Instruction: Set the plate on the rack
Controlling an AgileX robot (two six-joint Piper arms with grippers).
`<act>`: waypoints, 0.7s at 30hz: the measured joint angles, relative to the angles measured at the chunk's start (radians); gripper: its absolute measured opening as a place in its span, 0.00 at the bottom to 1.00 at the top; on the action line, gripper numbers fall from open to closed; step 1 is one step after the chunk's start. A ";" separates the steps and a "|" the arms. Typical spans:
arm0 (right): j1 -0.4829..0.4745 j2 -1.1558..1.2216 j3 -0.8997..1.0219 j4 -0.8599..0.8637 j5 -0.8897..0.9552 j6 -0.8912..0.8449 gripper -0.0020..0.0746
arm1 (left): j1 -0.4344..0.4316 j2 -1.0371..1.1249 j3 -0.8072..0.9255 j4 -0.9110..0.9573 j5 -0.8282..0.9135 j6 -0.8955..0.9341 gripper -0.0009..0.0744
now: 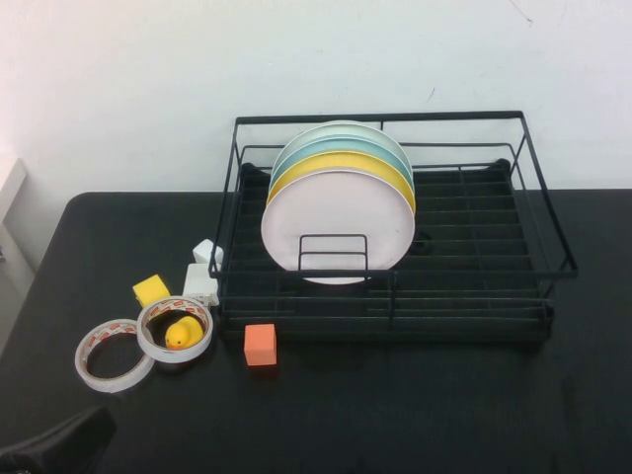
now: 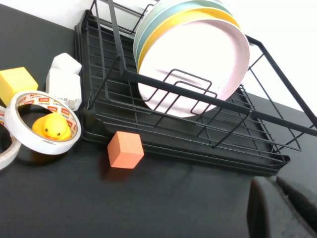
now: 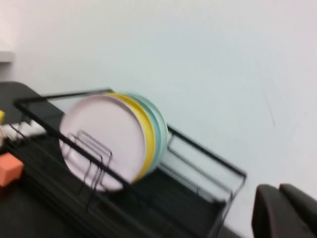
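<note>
The pale pink plate stands upright on edge in the left half of the black wire rack, in front of a yellow plate and a light teal plate. It also shows in the left wrist view and the right wrist view. My left gripper is raised at the table's front left corner, far from the rack, shut and empty. My right gripper is out of the high view; it is shut, empty and raised to the rack's right.
An orange cube lies in front of the rack's left end; left of the rack lie two tape rolls, one ringing a yellow duck, a yellow cube and white plugs. The rack's right half holds no plates.
</note>
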 joint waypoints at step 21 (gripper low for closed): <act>-0.356 -0.179 0.194 -0.855 0.259 1.122 0.03 | 0.000 0.000 0.000 0.000 0.000 0.000 0.01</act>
